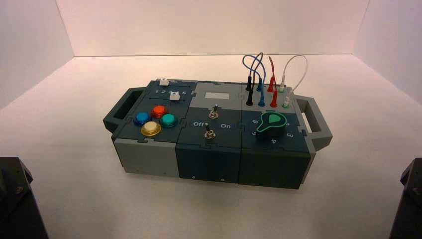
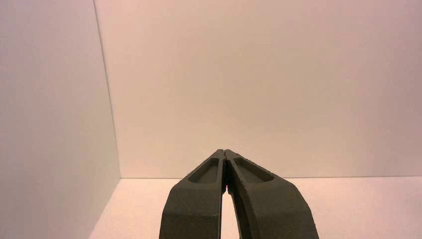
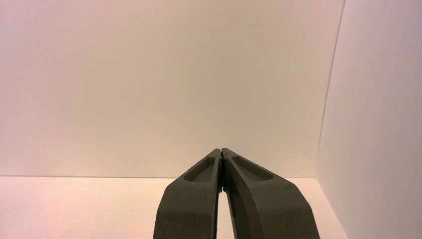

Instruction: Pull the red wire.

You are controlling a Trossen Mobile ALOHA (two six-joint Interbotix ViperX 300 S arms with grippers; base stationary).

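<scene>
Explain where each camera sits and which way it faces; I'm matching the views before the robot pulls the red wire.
High view: above and behind the arms, facing down on the box; arm parts at both lower corners.
Left wrist view: on the left arm, facing a pale wall; shows the left gripper, shut.
Right wrist view: likewise, with the right gripper, shut.
Both wrist views share pale walls, no box.

The left gripper (image 2: 224, 152) and the right gripper (image 3: 221, 150) both point straight ahead with fingertips meeting and nothing between them, while the left arm (image 1: 19, 199) and the right arm (image 1: 409, 199) stand well apart, one on either side, both parked.
</scene>
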